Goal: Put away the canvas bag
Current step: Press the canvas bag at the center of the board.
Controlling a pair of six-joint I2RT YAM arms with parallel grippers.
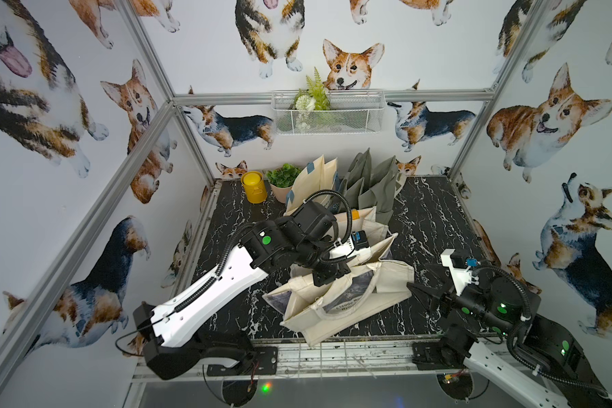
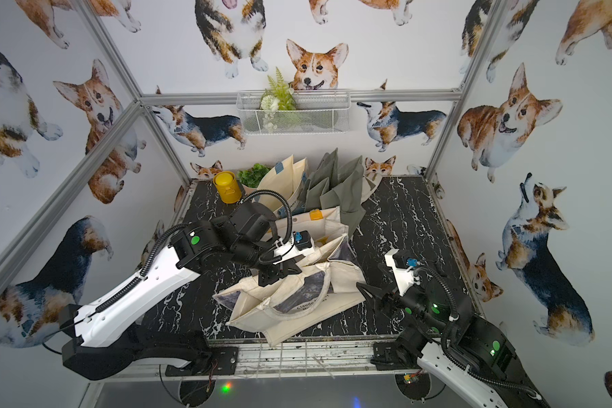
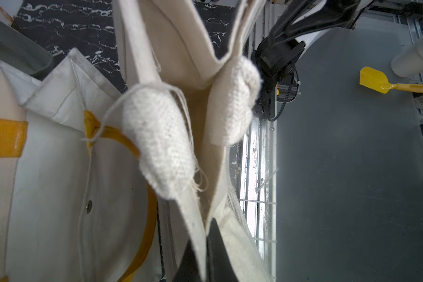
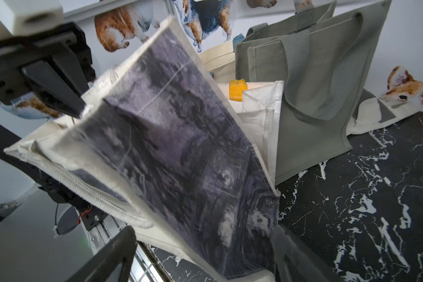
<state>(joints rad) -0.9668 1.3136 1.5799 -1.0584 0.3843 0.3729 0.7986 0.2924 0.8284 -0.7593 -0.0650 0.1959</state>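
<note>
The left arm [image 1: 205,300] is leaning over the canvas bag [image 1: 336,303], which is slumping at the front of the table [image 1: 438,219]. The left gripper [image 1: 327,279] is clamping tight on its rim [image 4: 100,85]; the right gripper [image 1: 419,295] is gaping empty beside it. Light, floppy cloth is probably wanting hem grips.

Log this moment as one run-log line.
left pincer: shut on canvas bag rim | right pincer: open, at bag's side | canvas bag: front of table, ahead of stored bags
</note>
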